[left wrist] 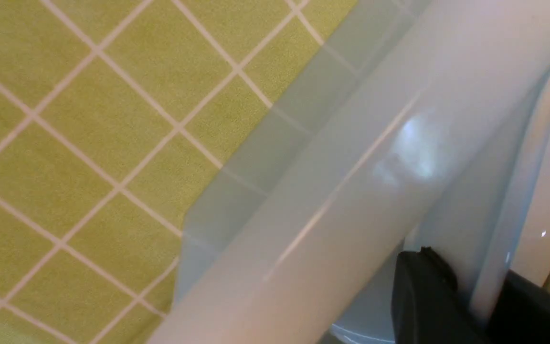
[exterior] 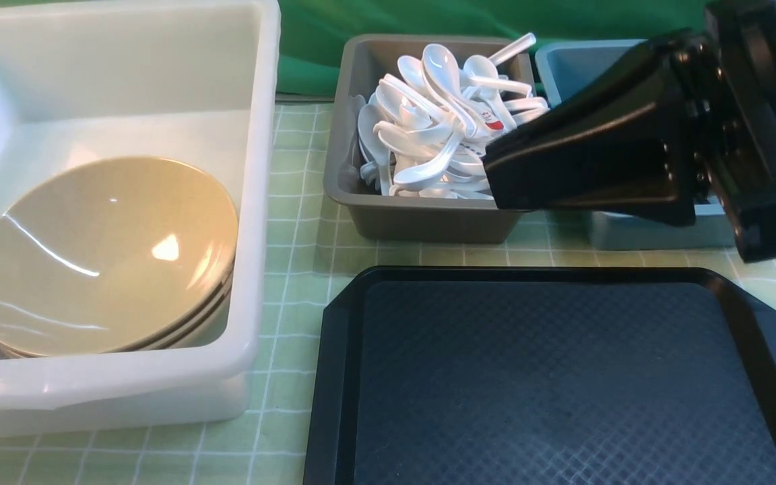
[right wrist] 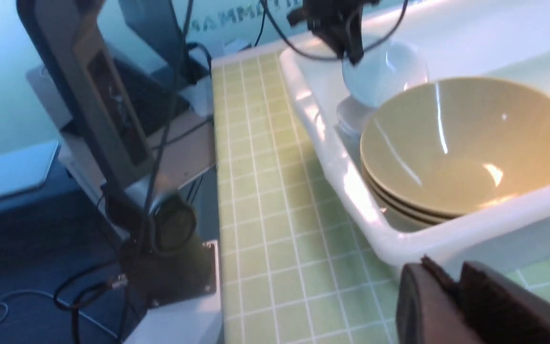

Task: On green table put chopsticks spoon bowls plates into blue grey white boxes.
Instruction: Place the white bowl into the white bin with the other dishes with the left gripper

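While green checked cloth (exterior: 294,222) covers whole surface, black tray (exterior: 337,377) lies in front. Left of tray: white box (exterior: 256,202), tan bowls (exterior: 102,256) stacked inside; left gripper (right wrist: 349,48) clamps white bowl (right wrist: 385,71) rim there. Behind tray: grey box (exterior: 422,222) heaped with white spoons (exterior: 442,114), blue box (exterior: 566,64) rightward. Right gripper (exterior: 506,172) above grey box, fingers (right wrist: 423,306) close; shut or not, cannot tell. Green backdrop (exterior: 307,47) behind; cables (right wrist: 75,315), dark floor (right wrist: 41,248) beyond cloth edge.
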Robot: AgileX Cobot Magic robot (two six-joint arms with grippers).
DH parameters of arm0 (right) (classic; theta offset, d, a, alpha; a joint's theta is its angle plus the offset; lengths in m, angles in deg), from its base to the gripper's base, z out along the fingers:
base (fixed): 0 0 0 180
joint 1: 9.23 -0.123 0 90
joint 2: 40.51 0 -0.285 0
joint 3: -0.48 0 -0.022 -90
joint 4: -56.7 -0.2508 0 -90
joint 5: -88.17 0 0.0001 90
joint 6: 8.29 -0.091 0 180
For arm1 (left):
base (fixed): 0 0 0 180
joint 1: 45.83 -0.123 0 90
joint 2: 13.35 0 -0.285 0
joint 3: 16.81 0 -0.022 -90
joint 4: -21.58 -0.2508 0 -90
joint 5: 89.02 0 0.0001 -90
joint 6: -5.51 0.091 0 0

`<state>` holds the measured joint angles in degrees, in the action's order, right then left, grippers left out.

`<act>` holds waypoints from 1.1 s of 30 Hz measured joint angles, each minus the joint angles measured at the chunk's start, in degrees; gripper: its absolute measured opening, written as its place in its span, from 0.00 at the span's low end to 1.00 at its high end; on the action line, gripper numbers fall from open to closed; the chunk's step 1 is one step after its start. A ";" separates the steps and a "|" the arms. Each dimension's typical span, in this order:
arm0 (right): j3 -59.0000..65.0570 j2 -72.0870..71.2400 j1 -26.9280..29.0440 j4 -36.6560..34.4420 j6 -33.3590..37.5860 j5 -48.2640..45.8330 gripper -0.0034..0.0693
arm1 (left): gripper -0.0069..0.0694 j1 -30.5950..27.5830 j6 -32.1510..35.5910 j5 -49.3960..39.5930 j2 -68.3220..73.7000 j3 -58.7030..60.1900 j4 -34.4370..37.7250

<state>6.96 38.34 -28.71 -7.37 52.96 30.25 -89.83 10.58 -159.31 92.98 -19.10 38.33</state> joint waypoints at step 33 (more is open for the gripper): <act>0.00 0.10 2.47 31.50 -18.21 13.99 0.24 | 0.83 10.40 -6.05 -0.21 -15.03 -1.39 -2.02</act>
<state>6.96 38.44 -26.23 24.12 34.75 44.25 -79.42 4.53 -159.52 77.95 -20.48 36.31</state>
